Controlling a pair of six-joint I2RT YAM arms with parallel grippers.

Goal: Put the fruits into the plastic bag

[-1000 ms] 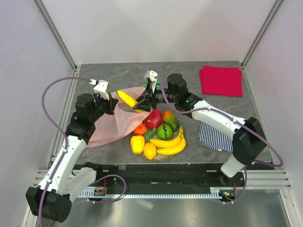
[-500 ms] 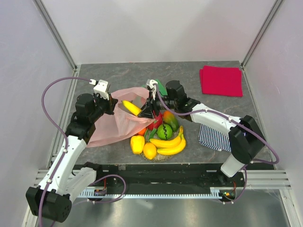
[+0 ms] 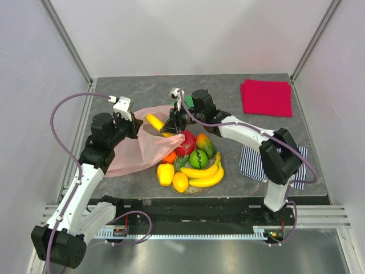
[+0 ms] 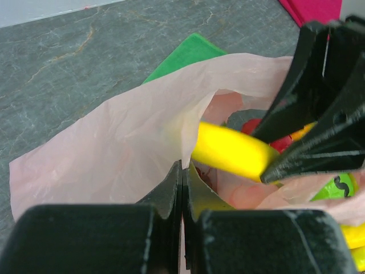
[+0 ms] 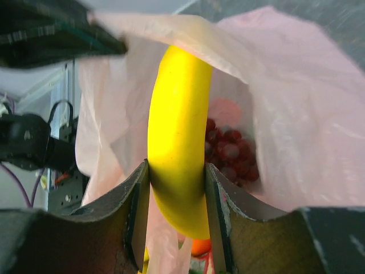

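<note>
The pale pink plastic bag (image 3: 137, 148) lies left of the plate, its mouth held up. My left gripper (image 3: 134, 124) is shut on the bag's rim (image 4: 188, 123). My right gripper (image 3: 167, 127) is shut on a single yellow banana (image 3: 154, 121) and holds it in the bag's mouth; the banana also shows in the right wrist view (image 5: 177, 142) and the left wrist view (image 4: 231, 149). Dark purple grapes (image 5: 228, 151) lie inside the bag. On the plate (image 3: 219, 149) sit a banana bunch (image 3: 205, 173), a green fruit (image 3: 198, 158), a red fruit (image 3: 185, 144), an orange (image 3: 169, 156) and yellow pieces (image 3: 166, 173).
A green cloth (image 4: 185, 54) lies under the bag's far side. A red folded cloth (image 3: 266, 97) lies at the back right. A striped cloth (image 3: 256, 162) lies right of the plate under my right arm.
My right gripper has lowered the banana in the bag's mouth. My left gripper has kept its hold on the rim.
</note>
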